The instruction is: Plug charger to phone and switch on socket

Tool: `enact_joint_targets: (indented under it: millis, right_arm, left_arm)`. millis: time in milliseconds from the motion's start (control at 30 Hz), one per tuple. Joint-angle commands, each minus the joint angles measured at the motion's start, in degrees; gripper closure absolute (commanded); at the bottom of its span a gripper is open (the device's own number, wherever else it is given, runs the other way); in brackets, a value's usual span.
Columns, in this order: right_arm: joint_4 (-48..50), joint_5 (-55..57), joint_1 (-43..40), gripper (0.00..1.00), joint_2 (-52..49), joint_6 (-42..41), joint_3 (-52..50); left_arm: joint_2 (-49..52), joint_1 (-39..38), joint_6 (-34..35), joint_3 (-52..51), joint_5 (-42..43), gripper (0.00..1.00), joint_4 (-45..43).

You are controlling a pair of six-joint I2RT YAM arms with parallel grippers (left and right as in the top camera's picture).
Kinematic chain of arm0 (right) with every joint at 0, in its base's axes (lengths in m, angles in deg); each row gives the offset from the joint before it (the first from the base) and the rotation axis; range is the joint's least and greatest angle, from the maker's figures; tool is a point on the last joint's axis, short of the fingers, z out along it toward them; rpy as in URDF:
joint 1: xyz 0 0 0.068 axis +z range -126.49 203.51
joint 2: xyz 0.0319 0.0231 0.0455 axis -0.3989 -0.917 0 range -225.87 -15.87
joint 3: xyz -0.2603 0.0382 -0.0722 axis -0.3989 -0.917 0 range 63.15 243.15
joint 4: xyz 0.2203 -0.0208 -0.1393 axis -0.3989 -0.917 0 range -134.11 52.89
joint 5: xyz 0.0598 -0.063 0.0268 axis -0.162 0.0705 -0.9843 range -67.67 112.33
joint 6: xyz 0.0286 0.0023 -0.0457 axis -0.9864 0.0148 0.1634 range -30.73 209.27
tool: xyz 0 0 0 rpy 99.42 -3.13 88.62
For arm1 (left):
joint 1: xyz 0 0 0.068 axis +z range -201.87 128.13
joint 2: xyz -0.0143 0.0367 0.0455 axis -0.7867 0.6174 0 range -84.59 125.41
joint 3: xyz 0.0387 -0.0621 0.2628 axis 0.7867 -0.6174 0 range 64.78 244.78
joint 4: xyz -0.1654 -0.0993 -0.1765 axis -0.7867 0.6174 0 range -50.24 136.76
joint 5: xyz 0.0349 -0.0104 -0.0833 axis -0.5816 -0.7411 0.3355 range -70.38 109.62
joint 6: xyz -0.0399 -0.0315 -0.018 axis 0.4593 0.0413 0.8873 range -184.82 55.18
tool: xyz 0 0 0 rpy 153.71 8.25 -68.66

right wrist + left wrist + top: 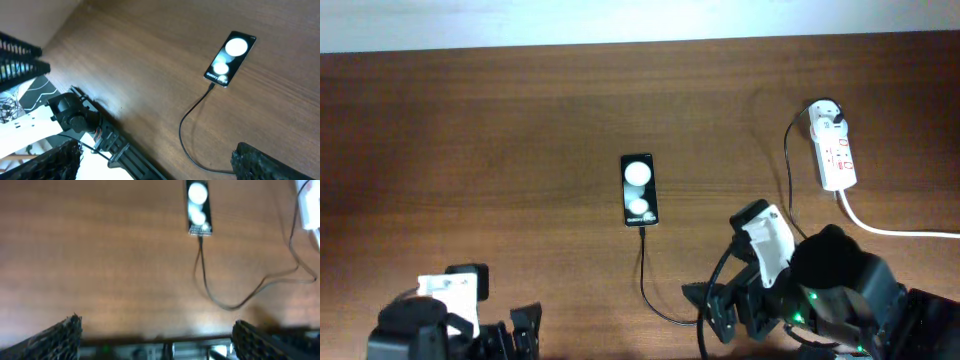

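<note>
The black phone (639,189) lies in the middle of the wooden table, two white spots on its face. The thin black charger cable (646,280) runs from the phone's near end, loops right and goes up to the white adapter (825,115) seated in the white socket strip (838,155) at the right. The cable tip sits at the phone's port (200,234). The phone also shows in the right wrist view (230,58). My left gripper (155,340) is open and empty at the near table edge. My right gripper (155,160) is open and empty, near the cable loop (187,145).
The socket's thick white cord (900,232) runs off to the right edge. The near table edge (150,339) lies just under the left gripper. The left arm's base (85,120) shows in the right wrist view.
</note>
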Motion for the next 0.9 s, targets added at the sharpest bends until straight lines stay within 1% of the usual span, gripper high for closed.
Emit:
enact_joint_targets:
  millis: [0,133,333,467,533,633,733,867]
  right_arm:
    - [0.59,0.44,-0.33,0.01,-1.05,0.15,0.7]
    - [1.55,-0.63,-0.33,0.01,-1.97,0.13,0.7]
    - [8.57,-0.59,-0.33,0.01,-2.12,0.15,0.7]
    - [12.74,-1.22,-0.33,0.01,-4.15,0.13,0.7]
    - [14.4,-1.55,-0.33,0.01,-5.68,0.13,0.7]
    - [15.41,-1.53,-0.33,0.01,-6.84,0.13,0.7]
    - [16.09,-1.46,-0.33,0.01,-6.82,0.15,0.7]
    - [16.06,-1.49,-0.33,0.01,-6.82,0.15,0.7]
  left_arm:
    - [-2.47,0.11,-0.76,-0.13,-0.46,0.01,3.69]
    - [-7.89,0.11,-0.74,-0.15,-0.46,0.01,4.63]
    - [-17.88,0.11,-0.72,-0.13,-0.44,0.01,4.61]
    - [-19.93,0.42,-0.72,-0.13,-0.42,0.01,4.55]
    - [-20.5,3.02,-0.7,-0.13,-0.39,0.01,4.42]
    - [-22.25,5.53,-0.7,-0.13,-0.24,0.01,4.44]
    - [-24.94,5.51,-0.72,-0.15,-0.24,0.01,4.66]
    - [-31.1,5.51,-0.72,-0.13,-0.22,0.01,4.85]
